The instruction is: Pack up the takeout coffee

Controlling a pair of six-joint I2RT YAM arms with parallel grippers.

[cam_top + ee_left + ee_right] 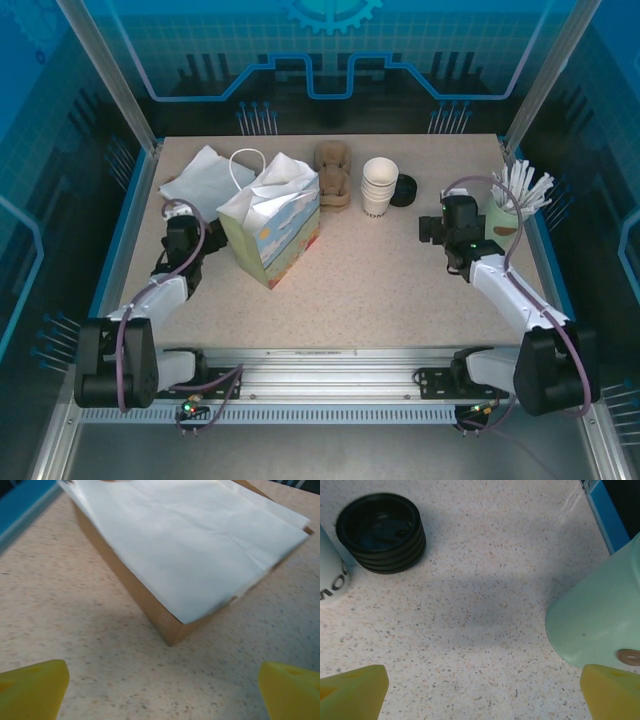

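The takeout coffee is out of view. A printed paper bag (pixel 268 228) with white handles stands open at the centre left of the table. My left gripper (pixel 180 222) is just left of the bag, open over bare tabletop, its yellow fingertips (pixel 32 690) wide apart and facing a flat stack of white paper on brown card (pixel 190 545). My right gripper (pixel 447 218) is at the right, also open with nothing between its fingertips (pixel 352 692). It hangs between a stack of black lids (pixel 381 532) and a mint green cup (pixel 600 620).
A stack of white lidless cups (pixel 379 185) stands beside the black lids (pixel 403 190) at the back. Brown pulp cup carriers (pixel 333 172) lie behind the bag. The green cup (pixel 505 215) holds white sticks near the right rail. White paper sheets (pixel 205 178) lie at the back left.
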